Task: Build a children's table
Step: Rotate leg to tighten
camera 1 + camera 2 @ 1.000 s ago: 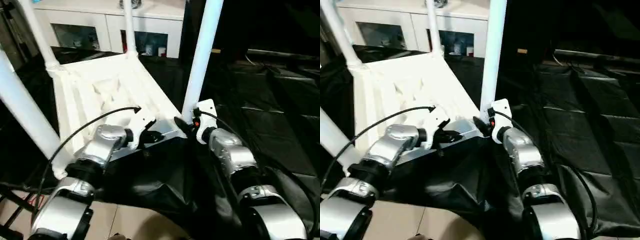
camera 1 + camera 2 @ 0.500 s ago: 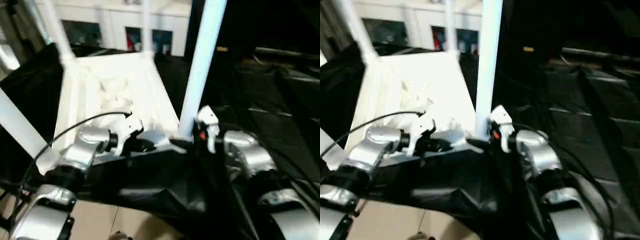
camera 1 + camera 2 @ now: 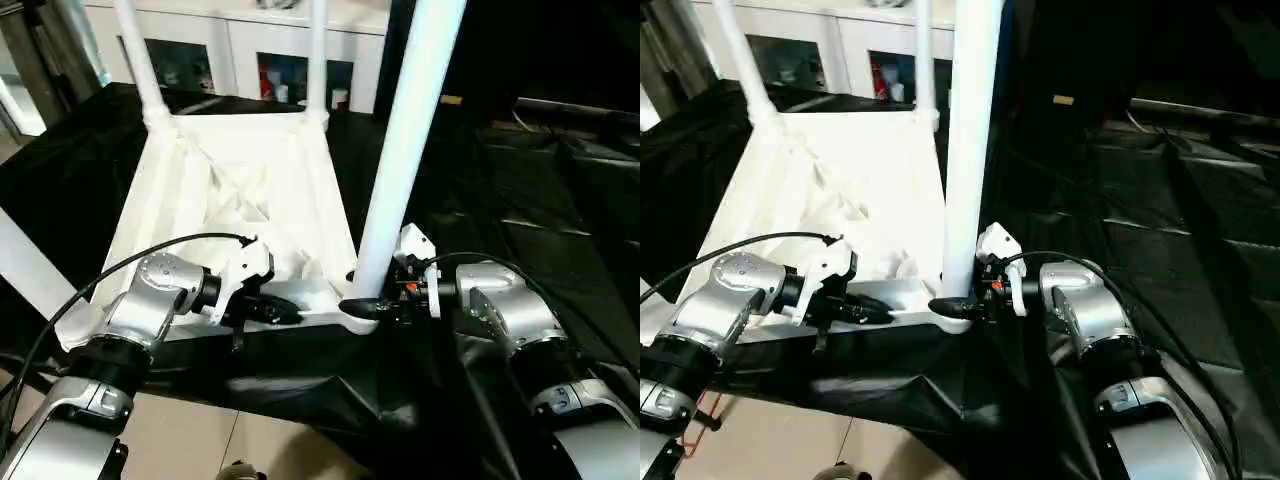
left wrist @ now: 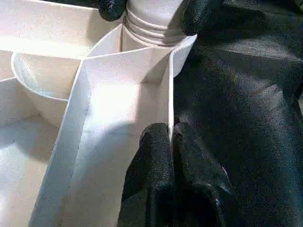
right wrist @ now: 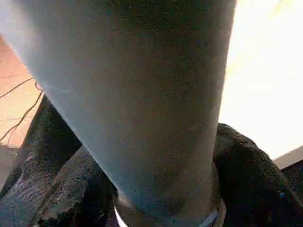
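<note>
Here, the near rim of the upturned table top [image 3: 250, 190] is pinched by the closed left gripper [image 4: 170, 137], while the nearest leg [image 3: 405, 150] is clasped at its base by the right gripper [image 3: 372, 305].

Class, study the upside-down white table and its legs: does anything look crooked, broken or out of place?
Nothing stands out. The tabletop lies underside up on black sheeting, with the near leg upright in its corner socket between the right gripper's fingers.

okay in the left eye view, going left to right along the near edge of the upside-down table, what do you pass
Near-left leg → left gripper pinching the table top's rim → near-right leg → right gripper around its base.
</note>
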Motion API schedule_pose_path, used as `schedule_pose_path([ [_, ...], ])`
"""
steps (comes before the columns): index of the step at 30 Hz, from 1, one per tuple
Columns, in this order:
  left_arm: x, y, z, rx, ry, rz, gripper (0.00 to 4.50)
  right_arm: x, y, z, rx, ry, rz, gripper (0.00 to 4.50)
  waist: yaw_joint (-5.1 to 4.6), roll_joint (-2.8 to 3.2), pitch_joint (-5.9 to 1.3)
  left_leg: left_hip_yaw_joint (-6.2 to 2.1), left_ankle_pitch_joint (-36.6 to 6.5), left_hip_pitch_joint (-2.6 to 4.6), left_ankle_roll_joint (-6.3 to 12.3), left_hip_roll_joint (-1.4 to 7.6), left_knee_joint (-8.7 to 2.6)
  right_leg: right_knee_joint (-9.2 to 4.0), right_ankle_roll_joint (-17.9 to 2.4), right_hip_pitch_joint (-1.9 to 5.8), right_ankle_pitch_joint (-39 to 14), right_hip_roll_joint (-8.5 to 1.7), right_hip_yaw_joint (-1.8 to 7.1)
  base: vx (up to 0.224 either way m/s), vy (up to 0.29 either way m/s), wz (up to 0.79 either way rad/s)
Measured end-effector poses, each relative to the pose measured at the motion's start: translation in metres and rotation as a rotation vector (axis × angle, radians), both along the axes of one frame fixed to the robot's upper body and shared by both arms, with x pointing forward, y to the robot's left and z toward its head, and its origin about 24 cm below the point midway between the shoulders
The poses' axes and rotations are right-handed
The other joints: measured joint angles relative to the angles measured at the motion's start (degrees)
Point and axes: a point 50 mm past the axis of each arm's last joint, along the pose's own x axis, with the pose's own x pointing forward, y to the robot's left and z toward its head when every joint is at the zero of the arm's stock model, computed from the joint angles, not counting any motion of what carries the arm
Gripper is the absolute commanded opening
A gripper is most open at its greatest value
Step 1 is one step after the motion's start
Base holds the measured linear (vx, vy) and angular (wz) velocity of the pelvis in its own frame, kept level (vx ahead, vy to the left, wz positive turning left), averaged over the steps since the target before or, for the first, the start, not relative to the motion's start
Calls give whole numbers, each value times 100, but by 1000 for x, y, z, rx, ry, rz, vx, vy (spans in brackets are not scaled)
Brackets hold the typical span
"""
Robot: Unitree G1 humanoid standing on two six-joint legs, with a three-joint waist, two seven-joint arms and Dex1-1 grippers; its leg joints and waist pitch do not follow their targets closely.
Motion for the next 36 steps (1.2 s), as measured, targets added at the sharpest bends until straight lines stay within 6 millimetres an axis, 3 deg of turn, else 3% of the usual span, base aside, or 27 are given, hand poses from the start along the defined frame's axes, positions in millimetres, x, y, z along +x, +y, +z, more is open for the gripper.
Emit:
schedule_pose_path([
  [7, 2, -5, -3, 0, -13, 36, 0, -2, 2, -6, 15, 1, -76, 259, 21, 6, -4, 1, 0, 18, -1, 0, 2, 2, 0, 17, 0, 0, 3, 0, 0, 0],
  [15, 27, -33, -8, -4, -65, 312, 0, 28, 18, -16, 66, -21, -665, 257, -172, 19, 0, -12, 9, 51, -15, -6, -3, -6, 29, 31, -16, 0, -4, 0, 0, 0],
  [20, 33, -46, -8, -3, -83, 391, 0, 38, 28, -17, 59, -32, -853, 257, -235, 22, -1, -17, 9, 49, -15, -8, -1, -10, 29, 34, -16, 0, -4, 0, 0, 0],
  [23, 34, -46, -8, -5, -85, 393, 0, 38, 28, -16, 64, -45, -852, 257, -255, 25, -2, -17, 9, 45, -14, -10, -2, -9, 29, 34, -15, 0, -1, 0, 0, 0],
  [24, 34, -47, -8, -6, -85, 392, 0, 38, 28, -16, 70, -42, -849, 327, -256, 26, -3, -17, 9, 45, -14, -10, -3, -8, 28, 34, -14, 0, -2, 0, 0, 0],
  [27, 33, -45, -7, -8, -81, 381, 0, 37, 28, -15, 90, -31, -816, 333, -256, 26, -3, -18, 9, 46, -14, -9, -5, 0, 26, 33, -13, 0, -2, 0, 0, 0],
  [29, 33, -43, -6, -9, -76, 362, 0, 37, 24, -15, 90, -31, -773, 373, -255, 26, -3, -18, 9, 44, -14, -9, -9, 1, 24, 32, -11, 0, -3, 0, 0, 0],
  [36, 25, -26, -4, -10, -81, 263, 0, 25, 9, -11, 49, -52, -479, 376, -207, 26, -3, -17, 9, 39, -14, -4, -21, 2, 12, 28, -3, 3, -4, 0, 0, 0],
])
